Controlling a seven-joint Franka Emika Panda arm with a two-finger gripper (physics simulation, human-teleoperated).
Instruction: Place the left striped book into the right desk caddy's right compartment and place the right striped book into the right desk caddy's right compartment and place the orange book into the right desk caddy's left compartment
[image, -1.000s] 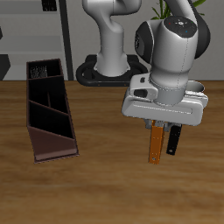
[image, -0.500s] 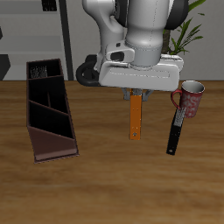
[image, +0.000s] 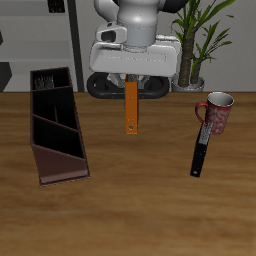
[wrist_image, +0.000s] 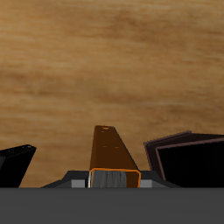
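Note:
My gripper (image: 131, 83) is shut on the top end of the orange book (image: 131, 107), which hangs upright above the table; the book also shows in the wrist view (wrist_image: 114, 156). The right desk caddy (image: 42, 150), a long dark maroon-brown tray with dividers, lies on the table some way to the side of the hanging book, and its corner shows in the wrist view (wrist_image: 188, 162). A dark, faintly striped book (image: 62, 118) rests in the caddy's far end section. I cannot tell which striped book it is. No other striped book is in view.
A narrow black book (image: 200, 148) lies on the table beside a red patterned mug (image: 216, 113). A potted plant (image: 200, 40) stands at the back. The robot's base (image: 125, 82) is behind the hanging book.
The arm has carried the orange book from near the black book toward the caddy side and higher up. The black book and mug are now uncovered.

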